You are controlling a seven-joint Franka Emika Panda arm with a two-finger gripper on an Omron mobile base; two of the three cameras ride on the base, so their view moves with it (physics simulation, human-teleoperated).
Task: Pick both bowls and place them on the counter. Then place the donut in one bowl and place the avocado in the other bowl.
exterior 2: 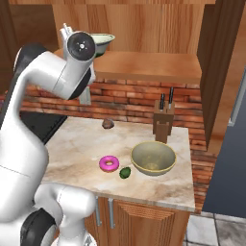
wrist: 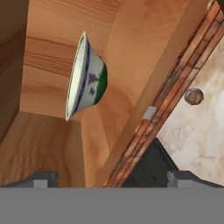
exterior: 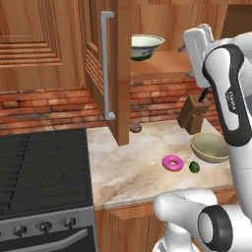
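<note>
The kitchen is wood and red brick, with a marbled bench (exterior: 133, 162) beside a black stove (exterior: 42, 172) and an open cabinet above it. On the bench the tan bowl (exterior 2: 153, 158) already sits, with the donut (exterior 2: 109, 164) at its 9 o'clock and the avocado (exterior 2: 125, 172) just off the donut at 4 o'clock, both still outside it. The white bowl (exterior: 146, 47) is still up on the cabinet shelf (exterior 2: 144, 65), so we judge the step in hand to be fetching this second bowl.

Our gripper (wrist: 112, 177) is raised to shelf height with the fingers (wrist: 41, 178) spread wide and holding nothing; in the hand view the white bowl lies ahead at about 11 o'clock, well clear of them. Next we need to reach in, bring the fingers over the rim, and pinch it.

In the right base view the arm covers part of the white bowl. A small brown lump (exterior: 136, 128) by the brick wall is too small to identify, and a knife block (exterior 2: 163, 122) stands behind the tan bowl.
</note>
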